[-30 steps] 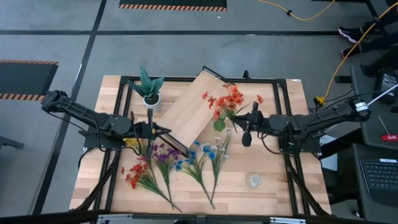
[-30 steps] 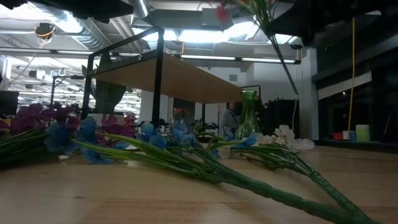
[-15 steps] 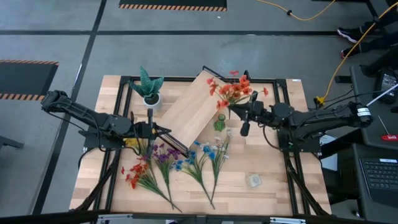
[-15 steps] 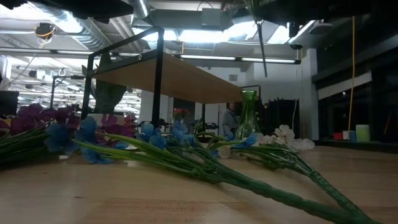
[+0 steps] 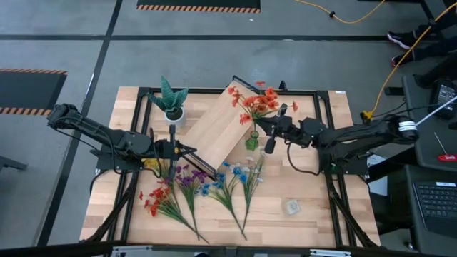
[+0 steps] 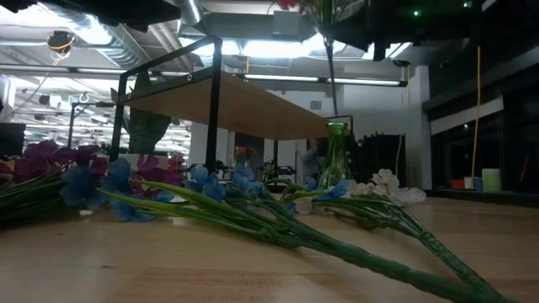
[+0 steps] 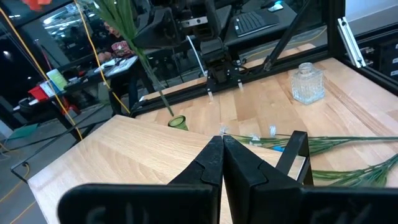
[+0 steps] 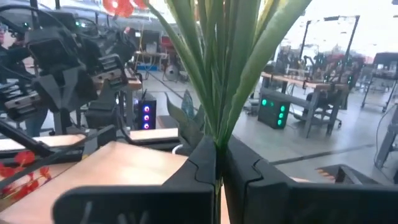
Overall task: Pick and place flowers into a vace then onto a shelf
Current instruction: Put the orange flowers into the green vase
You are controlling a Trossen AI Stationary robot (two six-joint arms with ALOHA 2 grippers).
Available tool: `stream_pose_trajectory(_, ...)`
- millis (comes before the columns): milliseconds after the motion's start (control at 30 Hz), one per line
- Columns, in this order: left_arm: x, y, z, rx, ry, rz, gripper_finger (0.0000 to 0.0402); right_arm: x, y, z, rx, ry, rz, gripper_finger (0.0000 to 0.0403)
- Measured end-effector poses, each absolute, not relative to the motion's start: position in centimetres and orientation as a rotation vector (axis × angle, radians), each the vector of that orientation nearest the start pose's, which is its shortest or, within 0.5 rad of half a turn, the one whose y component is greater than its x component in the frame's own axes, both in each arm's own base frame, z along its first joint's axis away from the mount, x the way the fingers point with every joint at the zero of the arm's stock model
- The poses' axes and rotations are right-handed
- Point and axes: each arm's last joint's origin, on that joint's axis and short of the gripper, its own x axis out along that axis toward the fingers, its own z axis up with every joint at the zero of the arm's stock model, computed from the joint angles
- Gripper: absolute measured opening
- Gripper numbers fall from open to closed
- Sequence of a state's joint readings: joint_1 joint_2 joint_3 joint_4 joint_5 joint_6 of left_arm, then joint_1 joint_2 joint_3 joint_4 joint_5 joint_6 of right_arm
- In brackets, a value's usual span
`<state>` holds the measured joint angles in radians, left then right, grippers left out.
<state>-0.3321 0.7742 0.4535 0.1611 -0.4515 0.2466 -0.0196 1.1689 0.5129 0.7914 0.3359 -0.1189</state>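
My right gripper (image 5: 270, 128) is shut on an orange-red flower sprig (image 5: 254, 103), held high over the green vase (image 5: 251, 141). The vase stands on its base on the table beside the shelf (image 5: 218, 127), and also shows in the low view (image 6: 335, 156). The sprig's stem (image 6: 329, 80) hangs nearly upright, its tip at the vase's mouth (image 7: 177, 122). My left gripper (image 5: 173, 150) is shut and empty at the shelf's left corner (image 7: 222, 155). Red (image 5: 158, 196), purple (image 5: 187, 178) and blue (image 5: 239, 175) sprigs lie flat on the table. My right gripper pinches the sprig's bunched green stems (image 8: 217, 134) between its two fingers, below the blossoms. The fingers come about level from the table's right side and lie across the stem. The sprig is lifted clear, blossoms up and lower stem (image 7: 152, 84) hanging toward the vase.
A spiky green plant in a white pot (image 5: 171, 103) stands at the far left. A small clear glass bottle (image 5: 291, 207) stands at the near right. The shelf lies slantwise across the table's middle, its black frame (image 6: 215, 93) raised on legs.
My right gripper has gone toward the table's left and a little toward its far edge, carrying the orange-red sprig over the vase. The stem, slanted before, now hangs nearly upright above the vase's mouth.
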Motion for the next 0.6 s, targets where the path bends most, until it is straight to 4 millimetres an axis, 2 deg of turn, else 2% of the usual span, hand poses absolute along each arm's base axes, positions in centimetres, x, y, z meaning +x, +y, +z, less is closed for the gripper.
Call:
stream_pose_trajectory(167,17.0,-4.5,25.3,0.307,0.162,0.1,0.0004,24.1,-1.4,26.0,-0.131,-0.145,-0.371,0.0005)
stream_pose_trajectory(267,17.0,-4.5,25.3,0.307,0.162,0.1,0.0004,23.2,-1.4,25.8,-0.136,-0.227,-0.384,0.0005)
stream_pose_trajectory(367,17.0,-4.5,25.3,0.307,0.162,0.1,0.0004,22.0,-1.4,24.7,-0.127,-0.281,-0.389,0.0005)
stream_pose_trajectory(467,17.0,-4.5,25.3,0.307,0.162,0.1,0.0004,21.3,-1.4,23.2,-0.115,-0.256,-0.378,0.0005)
stream_pose_trajectory(600,17.0,-4.5,25.3,0.307,0.162,0.1,0.0004,21.1,-1.2,22.7,-0.1,-0.249,-0.317,0.0005)
